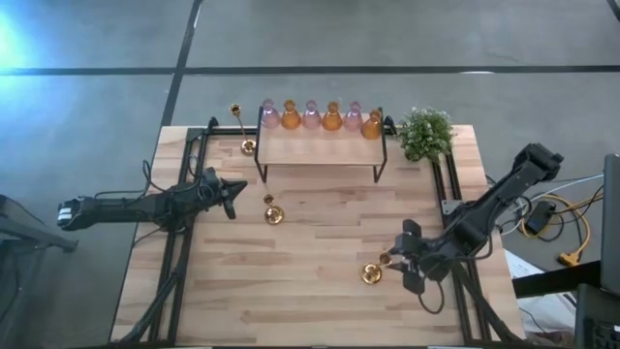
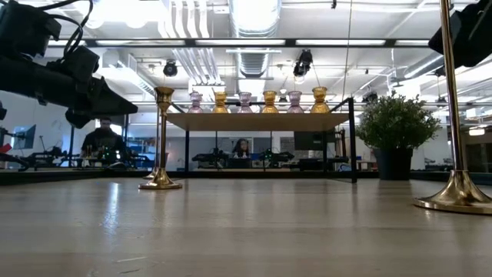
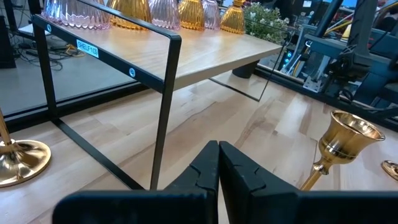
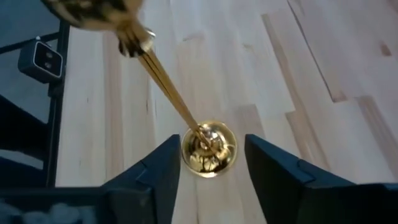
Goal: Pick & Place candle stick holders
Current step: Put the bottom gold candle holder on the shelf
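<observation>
Right pincer [image 4: 208, 165] spread, released around the gold candlestick [image 4: 208, 149], which stands free on the table [image 1: 320, 281], so nothing topples. Left pincer [image 3: 217, 168] clenched, empty, waiting near shelf [image 3: 186, 59].

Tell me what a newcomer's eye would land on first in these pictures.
First the row of six amber and pink glass holders lined up on the small shelf at the table's far edge, beside a potted plant. Next the gold candlestick standing at the near right, between the fingers of the open right gripper. The left gripper is shut, near another gold candlestick mid-table.
</observation>
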`<state>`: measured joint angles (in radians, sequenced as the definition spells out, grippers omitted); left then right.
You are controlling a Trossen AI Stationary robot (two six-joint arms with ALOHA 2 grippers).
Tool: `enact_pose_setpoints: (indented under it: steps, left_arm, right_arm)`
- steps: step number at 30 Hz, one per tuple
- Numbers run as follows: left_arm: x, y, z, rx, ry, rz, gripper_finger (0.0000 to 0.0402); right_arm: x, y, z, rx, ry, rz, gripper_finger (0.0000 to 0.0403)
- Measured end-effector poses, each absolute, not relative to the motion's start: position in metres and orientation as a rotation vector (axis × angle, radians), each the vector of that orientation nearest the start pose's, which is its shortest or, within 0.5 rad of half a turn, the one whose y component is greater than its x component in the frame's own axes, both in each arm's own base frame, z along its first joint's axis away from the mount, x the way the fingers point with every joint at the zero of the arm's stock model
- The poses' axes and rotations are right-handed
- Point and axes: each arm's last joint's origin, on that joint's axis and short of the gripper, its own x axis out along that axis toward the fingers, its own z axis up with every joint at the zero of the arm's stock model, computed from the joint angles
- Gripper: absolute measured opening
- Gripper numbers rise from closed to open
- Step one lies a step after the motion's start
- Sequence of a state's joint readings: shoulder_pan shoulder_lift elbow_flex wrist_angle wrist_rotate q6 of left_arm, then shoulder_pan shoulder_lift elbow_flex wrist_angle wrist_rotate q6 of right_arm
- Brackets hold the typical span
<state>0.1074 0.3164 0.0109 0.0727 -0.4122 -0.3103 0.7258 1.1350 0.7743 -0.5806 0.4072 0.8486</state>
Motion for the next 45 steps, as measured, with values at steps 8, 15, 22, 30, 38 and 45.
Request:
enact_pose_setpoints:
  steps: [8,15,22,30,38,45]
  left_arm:
    - [0.111,0.024,0.147,-0.266,0.151,0.549,0.0014]
    - [0.111,0.024,0.147,-0.266,0.152,0.549,0.0014]
    - [0.111,0.024,0.147,-0.266,0.153,0.549,0.0014]
    - [0.111,0.024,0.147,-0.266,0.153,0.549,0.0014]
    - [0.111,0.024,0.147,-0.266,0.153,0.549,0.0014]
    - [0.111,0.024,0.147,-0.266,0.153,0.549,0.0014]
  right_arm:
    - [0.183,0.146,0.229,0.277,0.772,-0.056,0.0184]
    - [0.192,0.151,0.228,0.29,0.702,-0.074,0.0147]
    - [0.197,0.141,0.243,0.297,0.621,-0.147,0.0022]
    - [0.201,0.069,0.38,0.227,0.274,-0.354,0.0011]
    - [0.171,-0.002,0.495,0.19,0.097,-0.299,0.001]
    - [0.179,-0.021,0.526,0.093,0.14,-0.267,0.001]
